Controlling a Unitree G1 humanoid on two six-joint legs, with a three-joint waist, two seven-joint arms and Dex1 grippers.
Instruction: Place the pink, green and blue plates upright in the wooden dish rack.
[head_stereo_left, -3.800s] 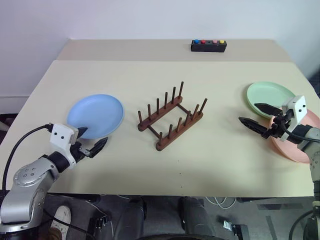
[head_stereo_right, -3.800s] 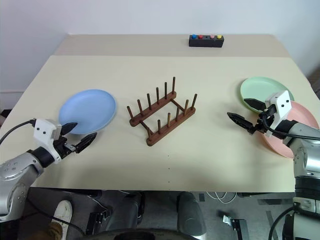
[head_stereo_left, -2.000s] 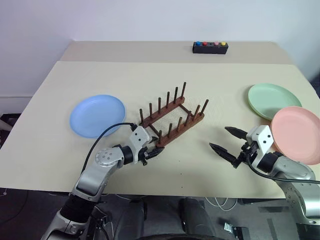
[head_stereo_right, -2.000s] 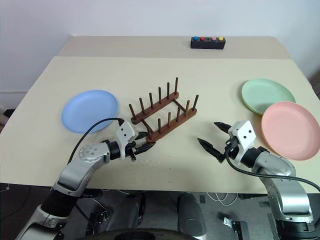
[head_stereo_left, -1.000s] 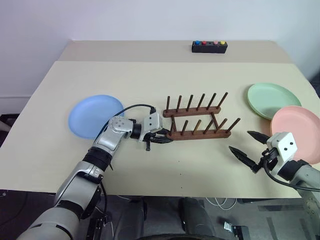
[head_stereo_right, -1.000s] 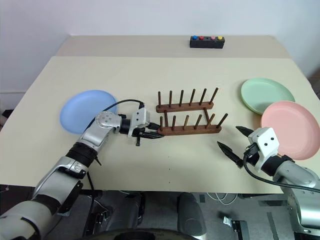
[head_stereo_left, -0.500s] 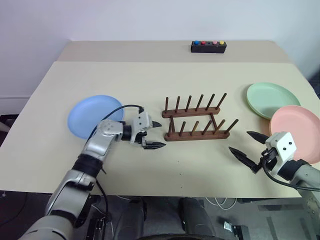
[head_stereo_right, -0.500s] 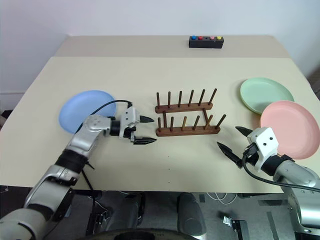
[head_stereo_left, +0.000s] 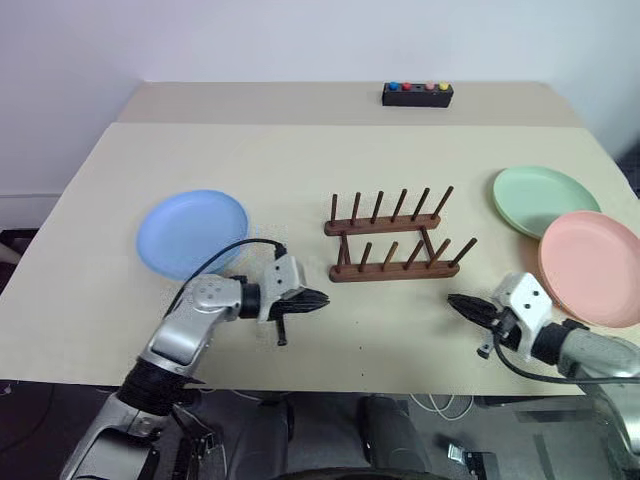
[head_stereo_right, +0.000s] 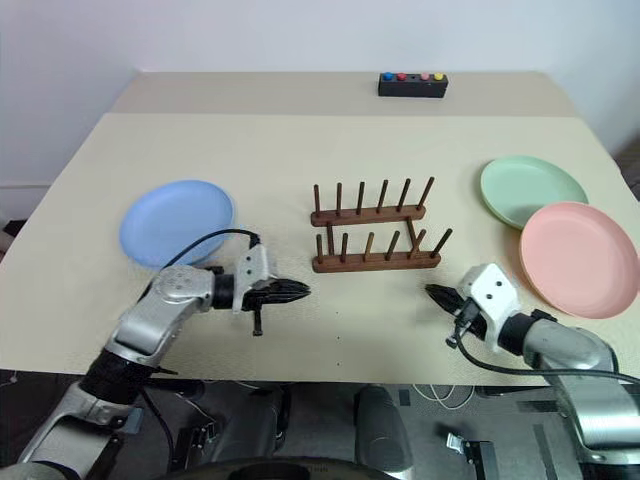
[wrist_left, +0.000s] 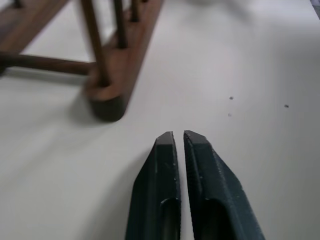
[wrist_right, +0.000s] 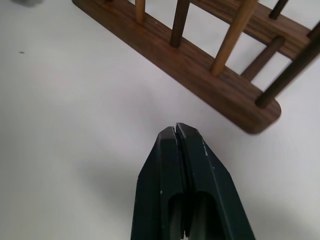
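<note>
The wooden dish rack (head_stereo_left: 392, 245) stands empty in the middle of the table, its rails running left to right. The blue plate (head_stereo_left: 191, 232) lies flat to its left. At the right, the green plate (head_stereo_left: 539, 200) lies flat with the pink plate (head_stereo_left: 593, 281) overlapping its near edge. My left gripper (head_stereo_left: 318, 299) is shut and empty, just short of the rack's left end (wrist_left: 107, 100). My right gripper (head_stereo_left: 459, 303) is shut and empty too, near the rack's right end (wrist_right: 260, 117), left of the pink plate.
A small black box with coloured buttons (head_stereo_left: 417, 94) sits at the far edge of the table. Bare tabletop lies in front of the rack, between my two grippers, and behind the rack.
The left gripper has let go of the rack's left end, drawn back toward me and shut. The right gripper has shut and moved left toward the rack. The rack has been turned to run left to right.
</note>
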